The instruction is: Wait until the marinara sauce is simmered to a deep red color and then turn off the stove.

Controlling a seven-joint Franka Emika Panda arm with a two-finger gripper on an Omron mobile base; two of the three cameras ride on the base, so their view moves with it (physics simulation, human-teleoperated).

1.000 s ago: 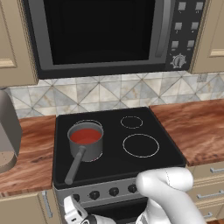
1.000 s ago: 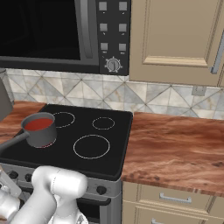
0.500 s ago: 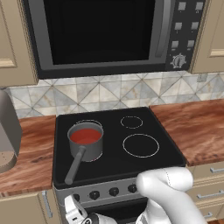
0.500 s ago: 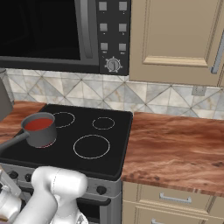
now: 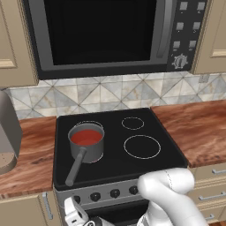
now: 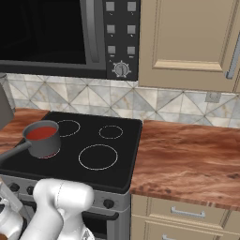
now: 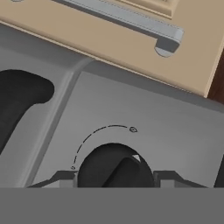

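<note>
The marinara sauce [image 5: 86, 137] [image 6: 41, 133] is a flat red disc inside a small grey long-handled saucepan [image 5: 88, 152] on the front left burner of the stove [image 5: 115, 148] [image 6: 131, 154]. My gripper [image 7: 114, 178] sits low at the stove's grey front panel. In the hand view its two fingertips [image 7: 61, 178] flank a black knob [image 7: 114, 167] and press against its sides. The knob's white pointer aims up and to the right, below the mark at the end of the dial arc. The hand [image 5: 74, 212] shows white below the panel's left end.
A black-windowed microwave [image 5: 101, 35] hangs above the cooktop. Wooden counter [image 5: 194, 128] runs to the right, with beige drawers [image 6: 187, 215] below. A grey appliance [image 5: 6, 132] stands on the left counter. More black knobs [image 5: 114, 193] line the panel.
</note>
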